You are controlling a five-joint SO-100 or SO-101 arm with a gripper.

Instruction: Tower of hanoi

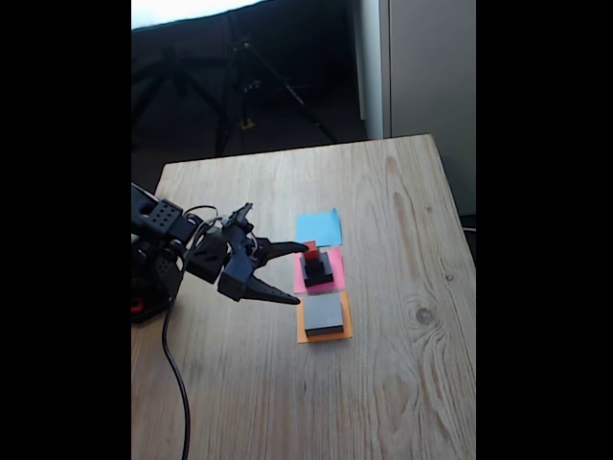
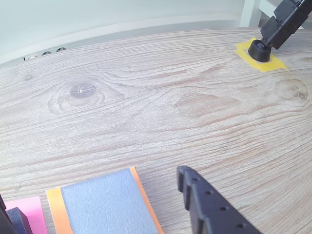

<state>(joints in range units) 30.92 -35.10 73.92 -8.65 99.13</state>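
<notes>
Fixed view: a pale wooden bench (image 1: pixel 383 364) with visible grain and knots carries three paper squares set in a short line. The blue paper square (image 1: pixel 319 227) lies farthest from the camera and is bare. Next to it lies the pink paper square (image 1: pixel 334 261), and on it stands a medium black square block (image 1: pixel 319 276), with a small black cube (image 1: pixel 315 261) on top of that and a tiny red cube (image 1: pixel 311 248) at the very top. Nearest the camera lies the orange paper square (image 1: pixel 324 334), which carries a large flat grey square block (image 1: pixel 325 313).

A black robot arm (image 1: pixel 163 240) reaches in from the left edge of the bench, with a black cable (image 1: pixel 172 374) trailing toward the camera. Its black pincer (image 1: pixel 302 273) stands wide open: the upper fingertip lies beside the red cube (whether it touches is too fine to tell), and the lower fingertip points at the far left corner of the grey block.

Wrist view: the grey block (image 2: pixel 109 202) sits on its orange paper (image 2: pixel 57 209) at the lower left, with a strip of pink paper (image 2: pixel 31 207) and a dark block corner (image 2: pixel 18 219) beside it. One black pincer finger (image 2: pixel 209 207) juts up from the bottom edge over bare wood. At the top right, a black foot (image 2: pixel 260 49) stands on yellow tape (image 2: pixel 270 62).
</notes>
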